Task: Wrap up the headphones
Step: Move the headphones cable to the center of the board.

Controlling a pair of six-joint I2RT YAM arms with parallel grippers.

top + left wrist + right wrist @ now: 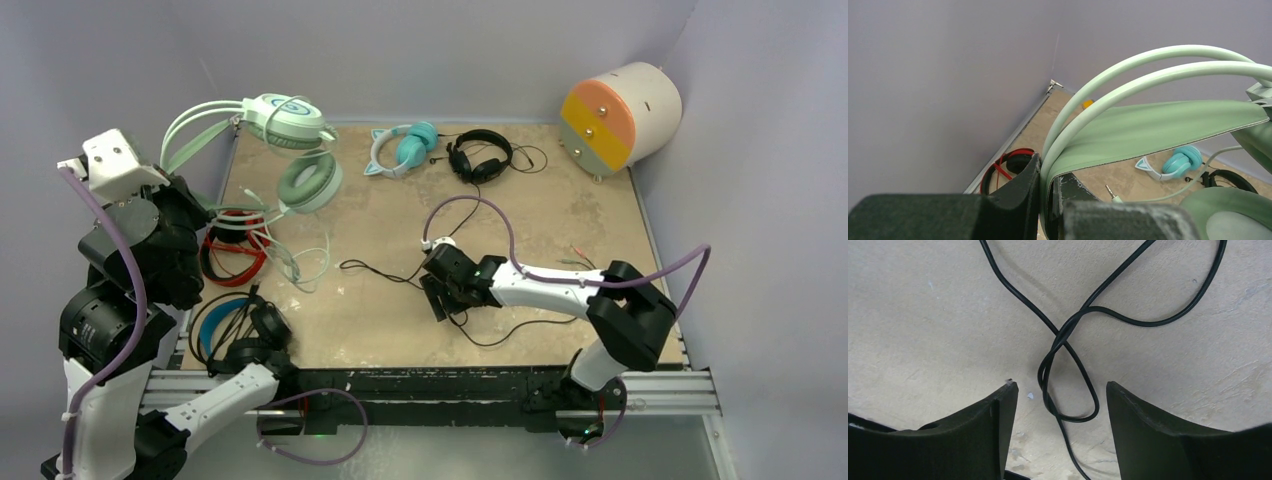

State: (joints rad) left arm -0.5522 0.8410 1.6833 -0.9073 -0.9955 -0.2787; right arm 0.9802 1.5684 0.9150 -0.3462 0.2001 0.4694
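Beige stone-look table (380, 320), enclosed by grey walls (450, 50) at the far side and both flanks, with a metal rail along the near edge. Left pincer (1048, 186): clamped on the band of the mint headset (309, 180), which is held up beside the left wall, with both cups clear of the board. Its pale cable is seen trailing loose below this pincer, tangled beside the red headset (232, 255). Right pincer (1060, 385): jaws apart, nothing gripped, poised just above a crossed loop of black cable (1066, 332) lying flat between the fingers. Which headset this cable belongs to cannot be traced with certainty. Blue-banded headset (215, 325): set near the left arm's base, below the left pincer and nearer the near edge. Teal headset (408, 148) and black headset (480, 155): laid side by side at the far edge, well beyond the right pincer. Drum (620, 115): lodged in the far corner, to the right of the right pincer. Progress is judged early, as no cable is seen wound on any headset and all five are left to be wrapped. Room: bare board is found on every side of the right pincer. The left pincer is hemmed in by the wall, the table edge and the headsets beneath it.
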